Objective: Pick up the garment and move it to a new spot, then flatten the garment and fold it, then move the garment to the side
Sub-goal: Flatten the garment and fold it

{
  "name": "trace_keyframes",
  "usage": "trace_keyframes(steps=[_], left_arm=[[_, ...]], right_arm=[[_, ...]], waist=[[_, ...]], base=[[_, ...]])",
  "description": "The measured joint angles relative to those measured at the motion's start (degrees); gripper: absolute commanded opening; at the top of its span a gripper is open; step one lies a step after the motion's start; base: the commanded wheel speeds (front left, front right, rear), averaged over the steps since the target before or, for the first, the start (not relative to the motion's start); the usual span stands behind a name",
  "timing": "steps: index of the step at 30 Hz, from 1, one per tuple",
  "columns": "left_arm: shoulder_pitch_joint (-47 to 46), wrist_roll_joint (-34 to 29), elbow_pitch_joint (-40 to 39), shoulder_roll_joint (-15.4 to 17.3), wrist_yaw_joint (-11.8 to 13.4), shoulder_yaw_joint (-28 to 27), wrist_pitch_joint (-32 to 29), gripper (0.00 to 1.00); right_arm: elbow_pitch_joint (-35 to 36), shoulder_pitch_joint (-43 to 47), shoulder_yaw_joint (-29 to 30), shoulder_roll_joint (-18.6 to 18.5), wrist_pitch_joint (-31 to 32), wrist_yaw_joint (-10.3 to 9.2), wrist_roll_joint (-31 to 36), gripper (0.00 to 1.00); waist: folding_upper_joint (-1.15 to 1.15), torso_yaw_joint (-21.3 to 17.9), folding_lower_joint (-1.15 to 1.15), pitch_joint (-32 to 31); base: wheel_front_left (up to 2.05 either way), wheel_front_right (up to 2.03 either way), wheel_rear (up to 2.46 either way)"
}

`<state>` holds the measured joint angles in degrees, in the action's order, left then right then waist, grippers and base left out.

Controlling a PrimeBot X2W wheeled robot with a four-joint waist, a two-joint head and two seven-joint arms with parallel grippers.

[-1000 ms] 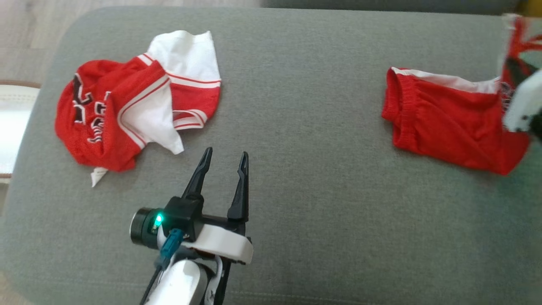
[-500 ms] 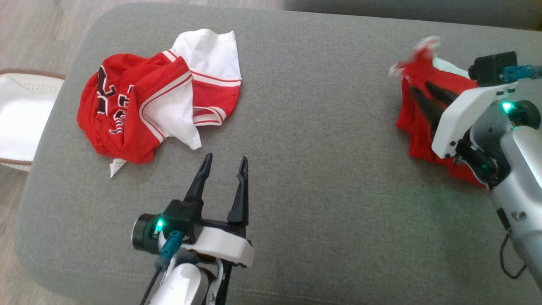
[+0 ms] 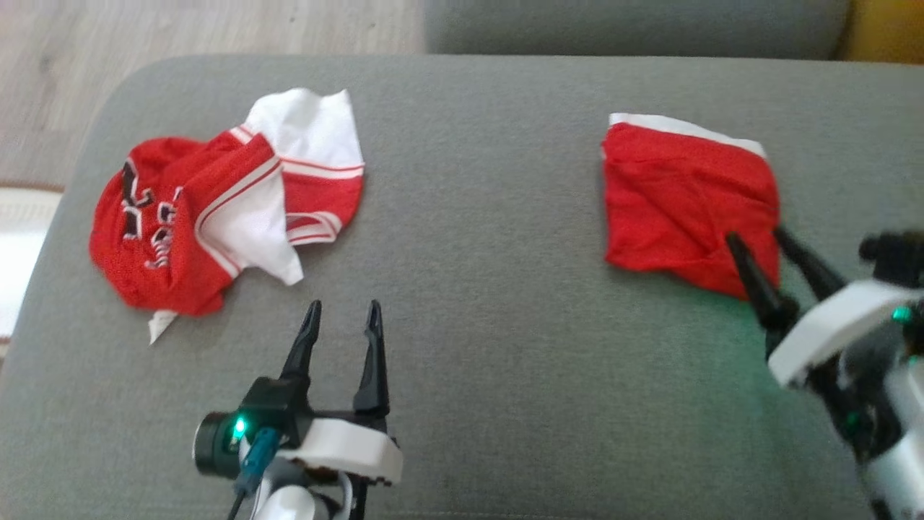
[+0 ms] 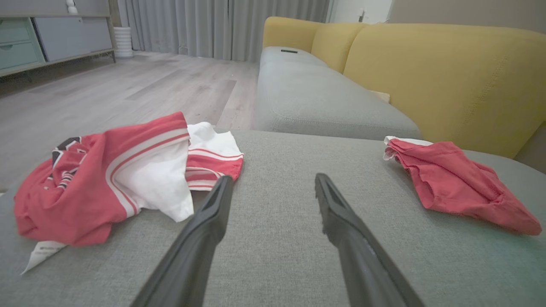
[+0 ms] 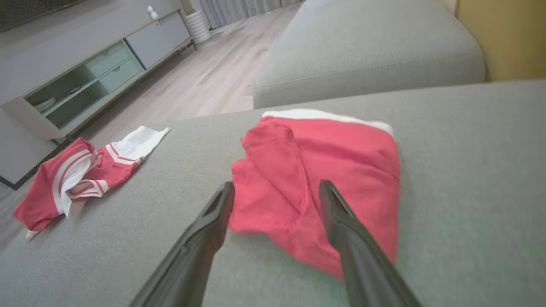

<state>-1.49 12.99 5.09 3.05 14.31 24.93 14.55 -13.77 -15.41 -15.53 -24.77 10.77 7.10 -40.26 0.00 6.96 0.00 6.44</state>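
Red garment (image 3: 686, 202) lies right at the tips of the right gripper (image 3: 754, 232), whose two dark fingers stand spread wide with nothing pinched between them. In the right wrist view they straddle the near edge of the cloth, and whether a tip brushes it I cannot tell. The piece looks like a pair of shorts folded into a compact, fairly flat packet, a white band running along the edge farthest from the fingers. It sits off on the robot's right part of the grey cushion (image 3: 476, 289). Judged from that, the moving, flattening and folding appear done and the setting-aside looks nearly finished, with the right gripper still to close on the packet again and adjust or move it. The left gripper (image 3: 343, 305) is likewise spread and empty, hovering low over bare cushion, well apart from the folded piece. Just beyond and to the left of its fingertips lies a crumpled red-and-white jersey (image 3: 188, 224), unflattened and unfolded — if it belongs to the job, all of its handling remains. Black letters or numerals with white outlines show on the jersey's far left side, too creased to read. A small white tag (image 3: 160, 326) pokes out at its near corner, and the small dark print on it is not legible.
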Motion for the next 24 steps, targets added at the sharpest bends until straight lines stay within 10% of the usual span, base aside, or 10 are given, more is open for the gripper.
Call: trace_keyframes(steps=[5, 6, 7, 24], left_arm=[[2.3, -1.1, -0.6, 0.0, -0.4, -1.5, 0.0, 1.00], [2.6, -1.3, -0.8, 0.0, -0.7, -1.5, 0.0, 1.00], [2.6, -1.3, -0.8, 0.0, -0.8, -1.5, 0.0, 1.00], [-0.2, -0.1, -1.3, 0.0, -1.1, 4.3, 0.0, 1.00]], right_arm=[[0.0, 6.4, 2.8, 3.0, -0.7, 0.00, -0.4, 1.00], [0.0, 6.7, 3.2, 3.2, -0.7, 0.00, -1.1, 0.66], [-0.1, 6.7, 3.4, 3.3, -0.5, 0.00, -1.8, 0.00], [-21.5, -10.9, 4.8, -2.5, 17.9, 0.00, -18.9, 0.00]], waist=[[0.00, -2.3, 0.00, -1.8], [0.00, -2.4, 0.00, -2.1], [0.00, -2.4, 0.00, -2.2], [0.00, 6.1, 0.00, 2.5]], base=[[0.00, 0.00, 0.00], [0.00, 0.00, 0.00], [0.00, 0.00, 0.00], [0.00, 0.00, 0.00]])
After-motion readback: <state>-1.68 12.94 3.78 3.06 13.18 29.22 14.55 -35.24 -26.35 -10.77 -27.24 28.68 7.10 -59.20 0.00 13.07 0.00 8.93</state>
